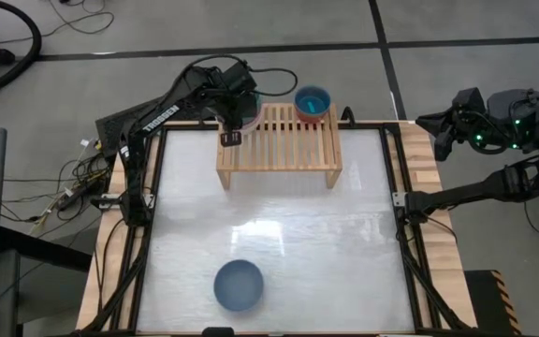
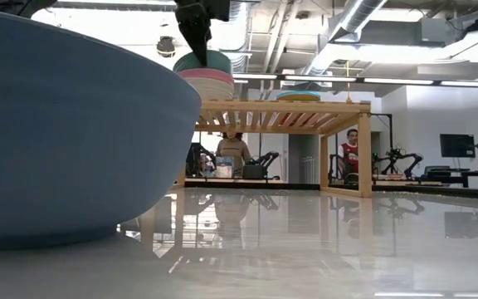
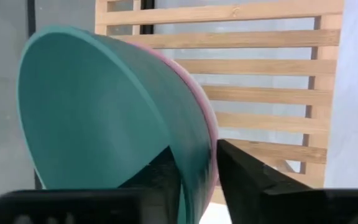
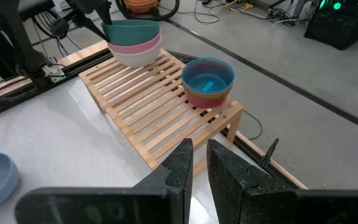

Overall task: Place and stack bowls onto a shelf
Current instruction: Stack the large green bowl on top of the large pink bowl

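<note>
The left arm's fingers (image 3: 194,180) pinch the rim of the dark green bowl (image 4: 131,28), one inside and one outside, on top of a stack with the pink bowl (image 4: 135,44) and cream bowl (image 4: 135,57) at the shelf's (image 1: 279,150) back left corner. The right arm's fingers (image 4: 199,163) hang off the surface's (image 1: 279,243) right side, nearly closed and holding nothing. The slate blue bowl (image 1: 239,285) sits alone near the surface's front edge, while a smaller stack topped by the teal bowl (image 1: 313,100) rests at the shelf's back right.
</note>
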Tool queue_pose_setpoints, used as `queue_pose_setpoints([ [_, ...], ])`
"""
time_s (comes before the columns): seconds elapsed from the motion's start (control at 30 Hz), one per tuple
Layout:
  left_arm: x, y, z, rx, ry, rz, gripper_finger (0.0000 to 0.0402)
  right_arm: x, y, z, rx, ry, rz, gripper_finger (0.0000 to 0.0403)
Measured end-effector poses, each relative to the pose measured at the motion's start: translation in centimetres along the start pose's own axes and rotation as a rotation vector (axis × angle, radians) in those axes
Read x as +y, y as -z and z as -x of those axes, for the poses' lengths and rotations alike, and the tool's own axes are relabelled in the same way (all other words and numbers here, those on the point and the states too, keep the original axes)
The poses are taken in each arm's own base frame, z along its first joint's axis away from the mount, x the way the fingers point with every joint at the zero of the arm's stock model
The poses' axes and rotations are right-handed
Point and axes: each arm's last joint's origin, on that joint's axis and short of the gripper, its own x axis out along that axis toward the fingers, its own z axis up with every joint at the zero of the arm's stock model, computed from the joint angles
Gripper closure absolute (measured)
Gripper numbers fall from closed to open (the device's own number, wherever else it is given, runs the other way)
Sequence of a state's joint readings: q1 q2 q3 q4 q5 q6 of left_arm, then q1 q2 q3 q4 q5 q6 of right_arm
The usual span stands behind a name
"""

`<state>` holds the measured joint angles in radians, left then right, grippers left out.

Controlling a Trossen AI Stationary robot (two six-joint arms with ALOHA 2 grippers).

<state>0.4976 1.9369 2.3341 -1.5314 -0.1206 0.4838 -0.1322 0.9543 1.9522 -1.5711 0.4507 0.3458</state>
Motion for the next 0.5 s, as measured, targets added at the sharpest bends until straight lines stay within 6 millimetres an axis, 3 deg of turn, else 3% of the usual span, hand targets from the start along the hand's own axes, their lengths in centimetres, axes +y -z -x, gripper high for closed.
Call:
queue_pose_setpoints([
  [0.2, 0.0, 0.2, 0.5, 0.024, -0.063, 0.007, 0.0269, 0.0, 0.0, 0.0, 0.0, 0.0, 0.004, 0.0327],
  [0.5, -0.4, 1.1, 3.8, -0.047, -0.109, 0.047, 0.0262, 0.0, 0.0, 0.0, 0.0, 0.0, 0.006, 0.0327],
])
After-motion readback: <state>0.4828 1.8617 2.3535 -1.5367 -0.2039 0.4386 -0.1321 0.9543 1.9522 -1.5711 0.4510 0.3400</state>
